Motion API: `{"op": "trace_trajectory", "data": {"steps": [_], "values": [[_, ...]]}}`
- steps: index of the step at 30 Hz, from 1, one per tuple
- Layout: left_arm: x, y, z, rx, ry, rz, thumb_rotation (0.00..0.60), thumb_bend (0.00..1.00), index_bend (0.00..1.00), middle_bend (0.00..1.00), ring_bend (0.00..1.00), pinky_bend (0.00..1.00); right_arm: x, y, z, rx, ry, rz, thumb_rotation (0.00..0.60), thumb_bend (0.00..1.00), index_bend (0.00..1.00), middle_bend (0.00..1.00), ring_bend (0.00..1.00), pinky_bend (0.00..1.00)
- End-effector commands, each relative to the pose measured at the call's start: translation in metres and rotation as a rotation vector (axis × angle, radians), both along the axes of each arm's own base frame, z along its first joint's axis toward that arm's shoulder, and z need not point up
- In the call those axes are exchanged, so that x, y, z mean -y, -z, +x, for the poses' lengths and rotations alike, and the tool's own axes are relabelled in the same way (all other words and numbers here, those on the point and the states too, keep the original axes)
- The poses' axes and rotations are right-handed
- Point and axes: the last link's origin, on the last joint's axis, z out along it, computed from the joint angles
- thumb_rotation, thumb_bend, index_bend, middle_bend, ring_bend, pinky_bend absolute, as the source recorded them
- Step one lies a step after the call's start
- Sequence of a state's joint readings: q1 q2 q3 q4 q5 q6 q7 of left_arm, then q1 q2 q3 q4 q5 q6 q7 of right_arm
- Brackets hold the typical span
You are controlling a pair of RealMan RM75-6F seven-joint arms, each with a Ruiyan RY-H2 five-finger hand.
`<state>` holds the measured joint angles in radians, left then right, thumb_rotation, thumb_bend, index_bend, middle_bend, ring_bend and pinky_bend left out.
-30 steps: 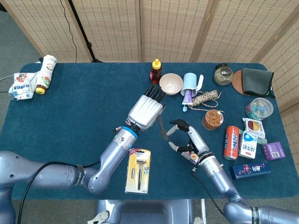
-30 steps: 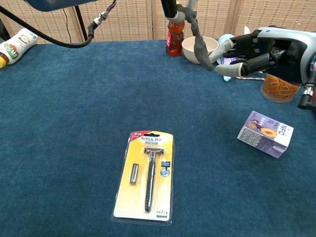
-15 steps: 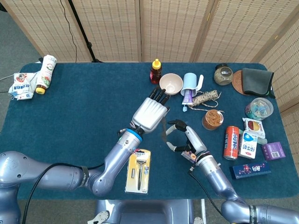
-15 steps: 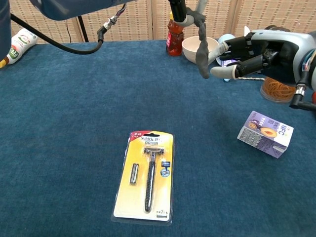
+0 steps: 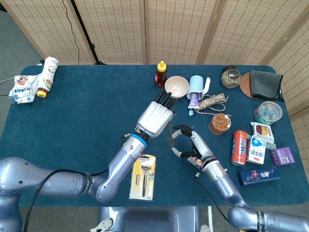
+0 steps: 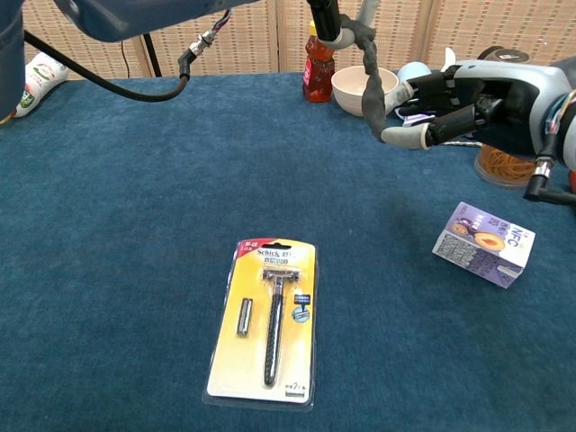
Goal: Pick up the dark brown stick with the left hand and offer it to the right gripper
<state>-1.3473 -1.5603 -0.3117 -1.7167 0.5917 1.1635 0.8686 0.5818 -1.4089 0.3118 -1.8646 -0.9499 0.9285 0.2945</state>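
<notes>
My left hand [image 5: 154,118] grips the top of the dark brown stick [image 6: 373,81], which hangs clear of the desk [image 6: 135,225], above and beyond the razor pack [image 6: 267,322]. My right hand [image 6: 468,94] waits just beside the stick with its fingers [image 6: 407,136] apart, their tips at its lower end; whether they touch it, I cannot tell. So, as I judge it, the pickup is done and the offer nearly made: my right still has to close and my left let go.
</notes>
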Motion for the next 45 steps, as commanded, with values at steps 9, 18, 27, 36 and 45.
{"op": "trace_trajectory", "data": {"steps": [9, 18, 27, 36, 45], "values": [[-0.0001, -0.0005, 0.0032, 0.014, 0.006, 0.002, 0.6, 0.54, 0.74, 0.19, 0.05, 0.0, 0.0003, 0.0017, 0.0025, 0.0, -0.007, 0.009, 0.6, 0.36, 0.45, 0.19, 0.01, 0.0], [0.0003, -0.0004, 0.0026, 0.006, 0.008, 0.001, 0.6, 0.54, 0.74, 0.19, 0.05, 0.0, 0.0006, -0.0002, 0.0018, -0.003, -0.007, 0.004, 0.6, 0.36, 0.49, 0.22, 0.02, 0.0], [0.0009, -0.0006, 0.0015, 0.003, 0.012, 0.002, 0.6, 0.54, 0.74, 0.19, 0.05, 0.0, 0.0007, 0.0009, 0.0035, -0.005, -0.012, 0.011, 0.6, 0.4, 0.56, 0.27, 0.06, 0.0], [0.0028, 0.0016, -0.0017, -0.004, 0.015, -0.005, 0.6, 0.54, 0.74, 0.19, 0.05, 0.0, 0.0008, 0.0008, 0.0036, -0.005, -0.005, 0.018, 0.6, 0.54, 0.65, 0.36, 0.15, 0.0], [0.0019, -0.0007, -0.001, 0.002, 0.019, -0.001, 0.6, 0.54, 0.74, 0.19, 0.05, 0.0, 0.0011, 0.0021, 0.0042, -0.01, -0.005, 0.02, 0.6, 0.64, 0.71, 0.42, 0.21, 0.0]]}}
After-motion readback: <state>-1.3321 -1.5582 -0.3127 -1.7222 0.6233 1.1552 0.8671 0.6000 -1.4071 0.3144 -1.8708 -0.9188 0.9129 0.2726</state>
